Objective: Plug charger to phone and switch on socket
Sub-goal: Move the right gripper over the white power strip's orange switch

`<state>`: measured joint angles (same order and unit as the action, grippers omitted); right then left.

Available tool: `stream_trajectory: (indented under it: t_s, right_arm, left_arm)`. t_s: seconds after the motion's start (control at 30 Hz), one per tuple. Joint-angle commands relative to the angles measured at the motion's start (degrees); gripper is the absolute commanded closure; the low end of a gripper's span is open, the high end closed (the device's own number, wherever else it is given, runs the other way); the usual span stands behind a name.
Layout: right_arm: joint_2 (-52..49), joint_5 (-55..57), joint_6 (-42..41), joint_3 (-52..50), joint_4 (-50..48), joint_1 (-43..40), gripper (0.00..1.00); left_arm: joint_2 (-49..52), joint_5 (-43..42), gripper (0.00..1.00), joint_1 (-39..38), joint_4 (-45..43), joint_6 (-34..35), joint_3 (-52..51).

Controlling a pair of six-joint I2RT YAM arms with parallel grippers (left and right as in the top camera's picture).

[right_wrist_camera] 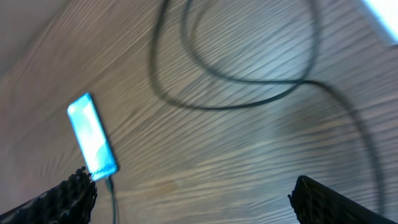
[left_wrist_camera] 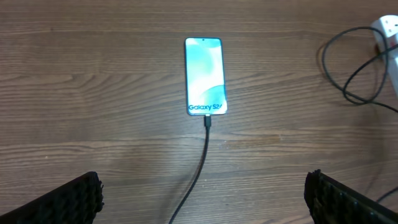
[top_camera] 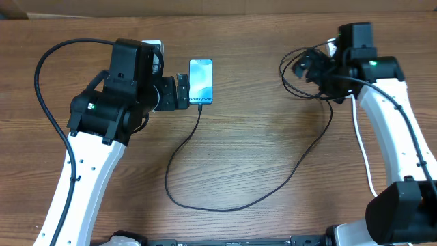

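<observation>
Black and limp, the charger (top_camera: 199, 113) looped overhead across the counter (top_camera: 273, 123) into the phone (top_camera: 201, 81), just beside the left hand (top_camera: 181, 91). In the left wrist view that hand gaped wide, empty, and the socket (left_wrist_camera: 388, 28) lay far right. In the right wrist view the right hand (right_wrist_camera: 196, 196) gaped empty too. The socket looked light and needed a square press on its switch, or it would likely slide.

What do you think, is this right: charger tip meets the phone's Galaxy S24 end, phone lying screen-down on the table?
No. The phone lies screen-up, its teal display lit, per the left wrist view. The charger tip does meet its Galaxy S24 end.
</observation>
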<state>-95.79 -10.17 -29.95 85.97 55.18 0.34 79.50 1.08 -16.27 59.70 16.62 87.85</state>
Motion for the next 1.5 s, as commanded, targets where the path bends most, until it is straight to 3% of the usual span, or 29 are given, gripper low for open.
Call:
stream_trajectory:
  t_s: [0.0, 0.47, 0.7, 0.9, 1.0, 1.27, 1.47]
  right_arm:
    - [-0.3, 0.5, 0.4, 2.4, 0.2, -3.8, 0.00]
    - [-0.3, 2.9, 7.0, 18.6, 8.3, -13.9, 0.00]
    - [-2.2, 10.6, 7.7, 19.8, -2.5, -15.8, 0.00]
    - [-7.7, 10.8, 7.7, 19.8, -12.7, -15.8, 0.00]
    - [-10.3, 11.9, 7.7, 19.8, -13.9, -15.8, 0.00]
    - [-17.1, 27.8, 7.8, 19.8, -14.4, -15.8, 0.00]
    - [-22.6, 29.6, 11.6, 19.8, -15.5, -15.8, 0.00]
  left_arm:
    - [-0.1, 2.0, 0.01, -0.2, -0.4, 0.8, -0.8]
    - [-0.1, 2.1, 0.00, -0.2, -0.6, 0.8, -0.8]
    - [-0.1, 2.1, 0.01, -0.2, -0.7, 0.8, -0.8]
    - [-0.1, 2.1, 0.00, -0.2, -0.3, 0.8, -0.8]
    - [-0.1, 2.1, 0.01, -0.2, 0.0, 0.8, -0.8]
    - [-0.1, 2.1, 0.00, -0.2, 0.1, 0.8, -0.8]
    - [-0.1, 2.1, 0.01, -0.2, -0.2, 0.8, -0.8]
